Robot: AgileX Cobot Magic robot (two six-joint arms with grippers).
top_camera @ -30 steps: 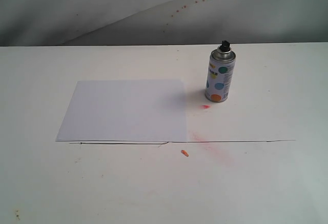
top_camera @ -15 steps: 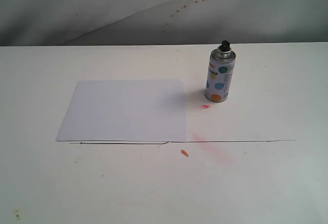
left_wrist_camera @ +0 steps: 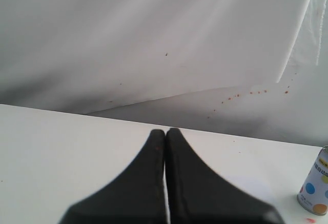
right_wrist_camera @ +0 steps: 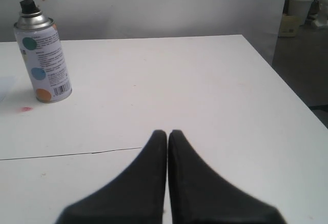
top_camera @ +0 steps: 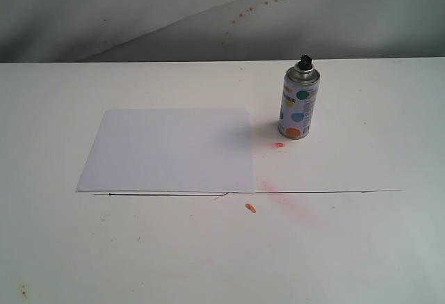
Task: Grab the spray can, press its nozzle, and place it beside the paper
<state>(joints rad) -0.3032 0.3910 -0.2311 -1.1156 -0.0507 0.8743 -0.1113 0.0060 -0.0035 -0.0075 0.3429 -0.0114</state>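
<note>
The spray can point(top_camera: 299, 102) stands upright on the white table, white label with coloured dots, silver shoulder, small black nozzle point(top_camera: 304, 60) on top. It stands just right of the flat white paper point(top_camera: 170, 149), a small gap between them. The can also shows in the right wrist view point(right_wrist_camera: 42, 52) and partly at the edge of the left wrist view point(left_wrist_camera: 316, 183). My left gripper point(left_wrist_camera: 165, 131) is shut with nothing in it, far from the can. My right gripper point(right_wrist_camera: 167, 133) is shut and empty too, well short of the can. Neither arm appears in the exterior view.
A thin black line point(top_camera: 313, 192) runs across the table point(top_camera: 389, 248) below the paper. Pink spray stains point(top_camera: 295, 206) and an orange smear point(top_camera: 250, 208) mark the surface. A curled white backdrop sheet point(top_camera: 139, 5) hangs behind. The table's right edge point(right_wrist_camera: 287, 88) drops off near a paper cup point(right_wrist_camera: 300, 3).
</note>
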